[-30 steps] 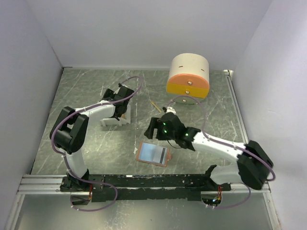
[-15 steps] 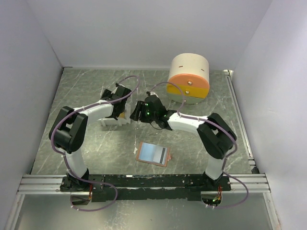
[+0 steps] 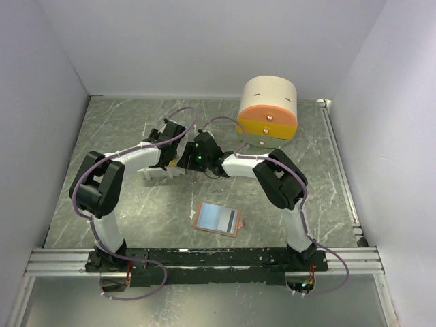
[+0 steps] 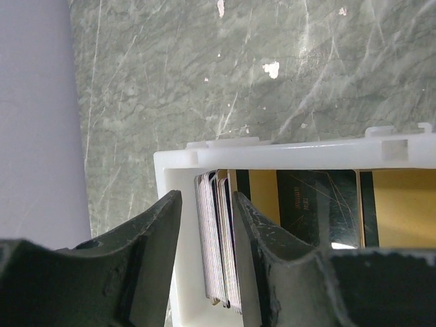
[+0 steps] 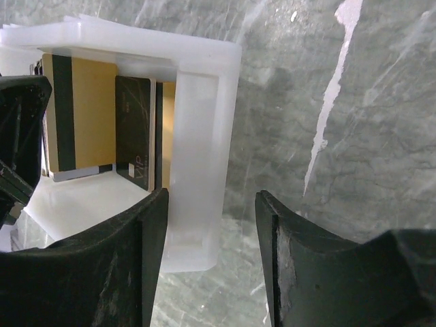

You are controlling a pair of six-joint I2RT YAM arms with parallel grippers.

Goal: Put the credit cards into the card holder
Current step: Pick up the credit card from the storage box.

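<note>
Only the top view shows the card holder (image 3: 216,219), open near the bases. Farther, wrist views show credit cards (image 4: 218,238) upright in the white tray (image 4: 286,155). The left gripper (image 4: 206,204) straddles them, grip unclear. The right gripper (image 5: 211,204) gapes around its right wall.

**Tight at the tray, open room on the near side**

Both my grippers crowd the white tray (image 3: 160,174). My left gripper (image 4: 206,201) straddles one end wall and the upright credit cards (image 4: 218,252) just inside it. My right gripper (image 5: 212,201) straddles the right end wall, with a sliver of room beside its outer finger. My right arm (image 3: 238,163) bars the way from the tray to the right. The round drawer box (image 3: 268,109) blocks the far right. The card holder (image 3: 218,219) lies open in the near middle, well apart from both arms, with bare surface (image 3: 116,122) all round it.
</note>
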